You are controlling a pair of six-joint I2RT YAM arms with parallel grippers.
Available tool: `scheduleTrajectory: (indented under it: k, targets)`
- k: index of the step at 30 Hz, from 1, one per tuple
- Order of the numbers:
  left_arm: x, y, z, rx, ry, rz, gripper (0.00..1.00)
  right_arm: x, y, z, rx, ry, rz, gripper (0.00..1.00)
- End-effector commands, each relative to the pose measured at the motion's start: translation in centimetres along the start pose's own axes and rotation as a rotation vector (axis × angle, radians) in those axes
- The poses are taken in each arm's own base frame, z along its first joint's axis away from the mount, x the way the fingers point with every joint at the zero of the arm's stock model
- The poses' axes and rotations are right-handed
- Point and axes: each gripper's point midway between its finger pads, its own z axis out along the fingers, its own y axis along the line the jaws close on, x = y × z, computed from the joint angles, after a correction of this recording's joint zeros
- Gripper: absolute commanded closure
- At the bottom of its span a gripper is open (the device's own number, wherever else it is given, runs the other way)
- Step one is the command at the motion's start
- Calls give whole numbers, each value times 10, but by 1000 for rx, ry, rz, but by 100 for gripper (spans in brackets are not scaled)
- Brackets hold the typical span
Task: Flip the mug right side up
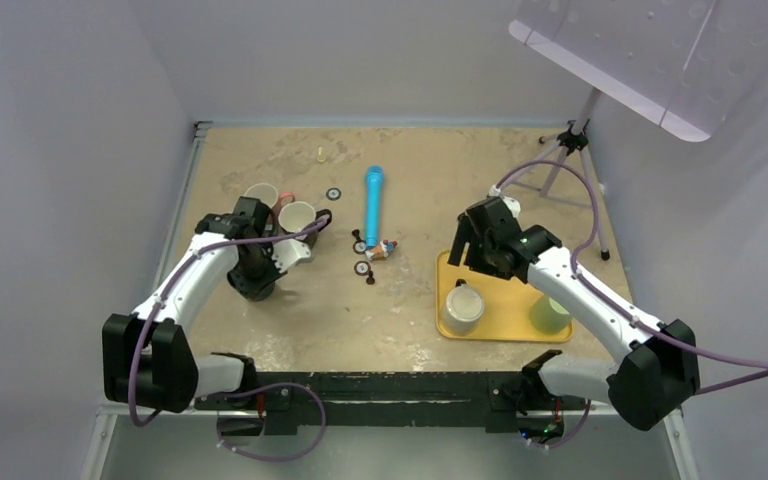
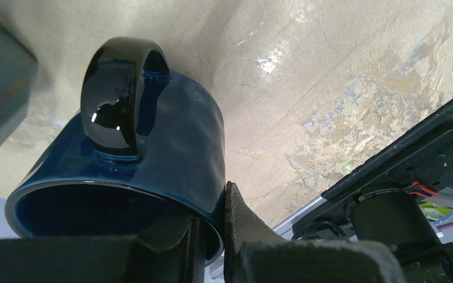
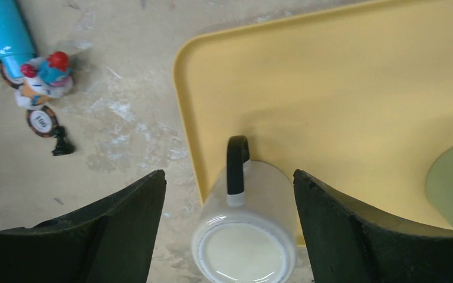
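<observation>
Dark blue glazed ceramic forms the mug [image 2: 171, 147], which hangs at the left side of the table [image 2: 342, 76]. It is held so that its mouth faces the wrist, and its glossy black handle [image 2: 121, 100] is uppermost in the wrist view. The wall at the rim is pinched by the left gripper [image 2: 215, 215], one finger inside and one outside, so the pincer is clenched on the mug. Whether the base touches the table cannot be told.

It is judged that the mouth already faces up, so the mug need only be set down and let go. The pinch should be held firm throughout, since a rim hold on smooth glaze may slip. The base should be lowered flat before release, clear of the two pale mugs [image 1: 297, 215] just beyond.

The right gripper [image 3: 229, 177] is spread wide above a white mug [image 3: 245, 247] at a corner of the yellow tray [image 3: 330, 88], and nothing is grasped by it.
</observation>
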Motion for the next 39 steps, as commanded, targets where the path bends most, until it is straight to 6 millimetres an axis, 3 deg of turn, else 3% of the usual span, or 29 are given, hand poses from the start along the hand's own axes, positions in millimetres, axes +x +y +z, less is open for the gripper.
scheduleTrajectory:
  k: [1,4,10,12,16,19,22,25,29,35,39]
  targets:
    - [0,17,11,-48,-26,18,100,23,-13,13,-4,85,36,19]
    - [6,17,22,-20,-1,-2,100,47,-15,28,-10,169,27,18]
    - [2,14,17,-12,-34,-18,63,79,-16,49,-6,305,-4,21]
    - [0,13,10,-30,-59,-21,56,83,-13,54,-32,318,-24,34]
    - [-4,12,-4,-42,-88,-31,54,80,9,59,-120,330,-54,62]
    - [-5,7,-10,-25,-100,-35,53,75,14,64,-119,336,-98,100]
    - [-6,8,-18,-42,-111,-37,52,67,17,63,-105,319,-157,100]
    - [-11,8,-28,-49,-145,-45,52,48,33,50,-137,232,-225,100]
    - [-30,-4,-51,3,-248,-44,51,20,76,13,-303,43,-318,100]
    - [-90,-58,-113,280,-614,33,45,-17,93,-33,-430,-165,-301,100]
    - [-134,-87,-161,477,-876,71,40,-38,113,-76,-582,-280,-272,100]
